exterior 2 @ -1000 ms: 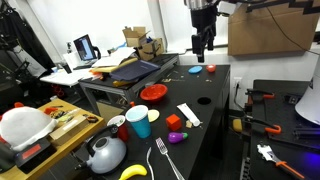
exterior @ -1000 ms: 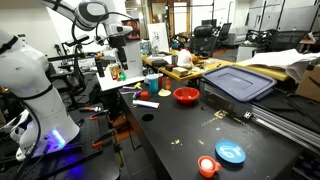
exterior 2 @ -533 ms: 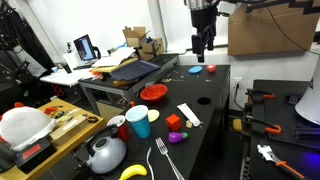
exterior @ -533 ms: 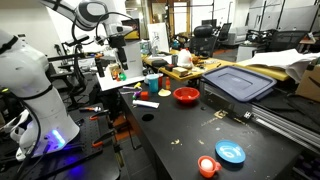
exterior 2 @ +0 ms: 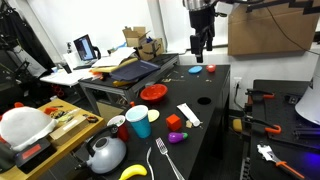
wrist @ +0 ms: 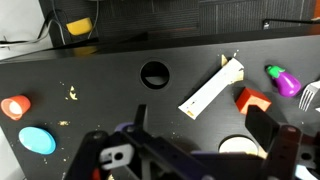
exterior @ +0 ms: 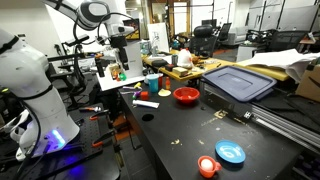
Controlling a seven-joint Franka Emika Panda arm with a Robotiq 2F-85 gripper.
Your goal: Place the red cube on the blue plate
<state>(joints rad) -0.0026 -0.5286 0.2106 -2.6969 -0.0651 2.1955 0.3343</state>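
Note:
The red cube [wrist: 253,100] sits on the black table, right of centre in the wrist view, beside a white strip [wrist: 210,88]. It also shows in both exterior views [exterior: 144,95] [exterior 2: 172,121]. The blue plate [wrist: 38,140] lies at the left of the wrist view, next to a red-orange round item [wrist: 14,106], and it shows in both exterior views [exterior: 231,152] [exterior 2: 196,70]. My gripper [wrist: 200,135] is open and empty, high above the table [exterior: 120,62] [exterior 2: 203,45]. The cube lies just past my right finger [wrist: 262,130].
A red bowl [exterior: 186,95] lies mid-table and a large grey-blue lid [exterior: 238,82] lies beside the table. A blue cup [exterior 2: 139,121], a purple item [exterior 2: 176,137], a fork [exterior 2: 165,160] and a kettle [exterior 2: 105,153] crowd one end. The table has a round hole [wrist: 155,73].

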